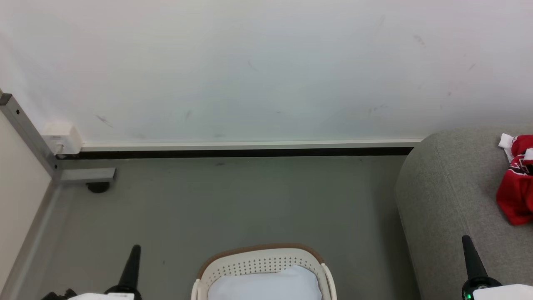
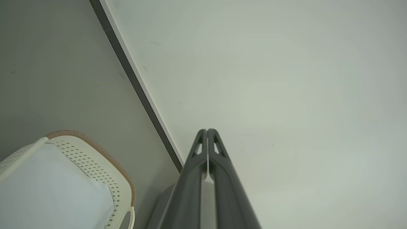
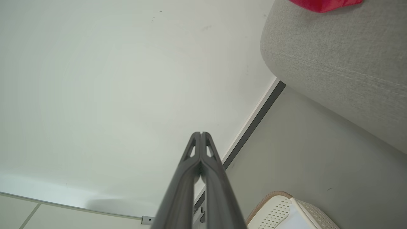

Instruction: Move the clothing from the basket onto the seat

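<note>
Head view, basket [image 1: 260, 251] at bottom edge, floor [image 1: 233, 200] beyond, clothing [image 1: 516, 196] on seat [image 1: 445, 187]

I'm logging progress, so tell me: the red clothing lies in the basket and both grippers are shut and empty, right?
Not quite. The red clothing lies on the grey seat, not in the basket, as the head view shows. The left gripper and right gripper are indeed shut and empty.
</note>
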Robot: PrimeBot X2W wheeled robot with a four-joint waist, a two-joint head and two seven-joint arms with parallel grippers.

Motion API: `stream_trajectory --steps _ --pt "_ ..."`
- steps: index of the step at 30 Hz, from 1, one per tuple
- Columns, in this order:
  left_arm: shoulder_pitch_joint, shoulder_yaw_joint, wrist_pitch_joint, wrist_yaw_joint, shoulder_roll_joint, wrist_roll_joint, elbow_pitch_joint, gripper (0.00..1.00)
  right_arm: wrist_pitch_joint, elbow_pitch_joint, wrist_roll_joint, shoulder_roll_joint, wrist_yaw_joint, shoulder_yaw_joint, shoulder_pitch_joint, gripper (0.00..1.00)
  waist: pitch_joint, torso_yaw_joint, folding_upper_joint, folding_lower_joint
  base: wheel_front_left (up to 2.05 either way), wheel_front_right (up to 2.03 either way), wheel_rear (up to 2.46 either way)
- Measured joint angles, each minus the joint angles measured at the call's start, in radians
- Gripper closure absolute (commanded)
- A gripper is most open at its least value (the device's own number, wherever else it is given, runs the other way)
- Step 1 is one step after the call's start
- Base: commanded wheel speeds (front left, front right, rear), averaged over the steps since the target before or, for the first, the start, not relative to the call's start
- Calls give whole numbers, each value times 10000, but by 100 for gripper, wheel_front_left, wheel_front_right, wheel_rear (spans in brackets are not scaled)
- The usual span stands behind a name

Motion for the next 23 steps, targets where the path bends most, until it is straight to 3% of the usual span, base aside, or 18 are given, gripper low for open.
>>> stream_trajectory --steps 23 --pt "-372 205 485 -148 -10 -1733 -15 100 516 -159 1835 0 0 -349 -195 100 112 202 0 -1 0 0 0"
